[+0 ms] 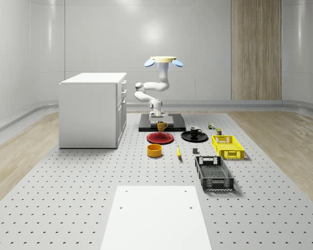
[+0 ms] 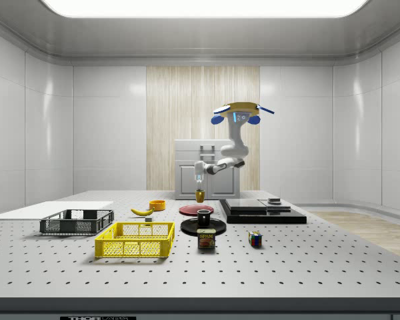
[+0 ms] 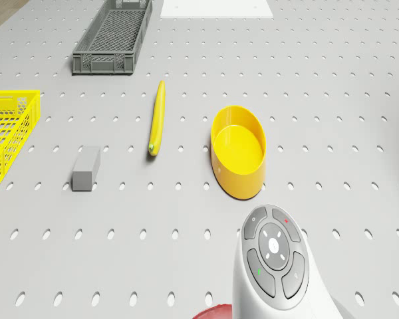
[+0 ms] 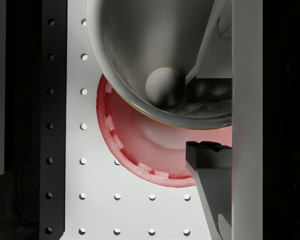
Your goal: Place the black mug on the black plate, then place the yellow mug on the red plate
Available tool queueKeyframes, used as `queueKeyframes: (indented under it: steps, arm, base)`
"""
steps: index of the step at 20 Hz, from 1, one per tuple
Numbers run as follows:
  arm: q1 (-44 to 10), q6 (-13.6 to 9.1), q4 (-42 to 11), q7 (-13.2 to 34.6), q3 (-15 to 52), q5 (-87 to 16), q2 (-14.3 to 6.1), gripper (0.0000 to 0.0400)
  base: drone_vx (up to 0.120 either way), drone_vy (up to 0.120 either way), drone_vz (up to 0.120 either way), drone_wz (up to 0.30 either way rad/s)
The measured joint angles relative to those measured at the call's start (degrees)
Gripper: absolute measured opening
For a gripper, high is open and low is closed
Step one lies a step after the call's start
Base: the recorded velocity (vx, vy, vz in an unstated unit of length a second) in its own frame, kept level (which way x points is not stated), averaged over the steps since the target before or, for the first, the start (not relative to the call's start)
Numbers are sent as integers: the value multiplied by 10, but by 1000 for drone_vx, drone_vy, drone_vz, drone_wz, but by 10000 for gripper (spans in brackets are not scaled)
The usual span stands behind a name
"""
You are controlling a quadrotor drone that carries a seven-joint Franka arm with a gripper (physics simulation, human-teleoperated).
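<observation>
The yellow mug point(image 1: 161, 125) hangs a little above the red plate point(image 1: 160, 138), over the plate's far edge, with my gripper point(image 1: 157, 115) shut on its rim. In the side view the gripper point(image 2: 199, 184) holds the mug point(image 2: 200, 195) upright, apart from the red plate point(image 2: 197, 209). The wrist view looks into the mug point(image 4: 160, 60), with the red plate point(image 4: 140, 145) below it and one of the fingers point(image 4: 210, 162) beside it. The black mug point(image 1: 194, 130) stands on the black plate point(image 1: 194, 137). The drone point(image 1: 162, 61) hovers high above the black platform point(image 1: 161, 123).
A white cabinet point(image 1: 94, 109) stands at the whole-scene view's left. In front of the plates lie a yellow bowl point(image 1: 155, 150), a banana point(image 1: 178, 152), a yellow basket point(image 1: 228, 147) and a dark basket point(image 1: 214, 173). A can point(image 2: 207, 239) and a cube point(image 2: 255, 239) sit near the black plate.
</observation>
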Motion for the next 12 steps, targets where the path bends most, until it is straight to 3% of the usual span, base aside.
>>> queueKeyframes:
  steps: [12]
  arm:
    - [-10,25,41,-6,-50,-48,20,110]
  base:
    - [0,0,0,0]
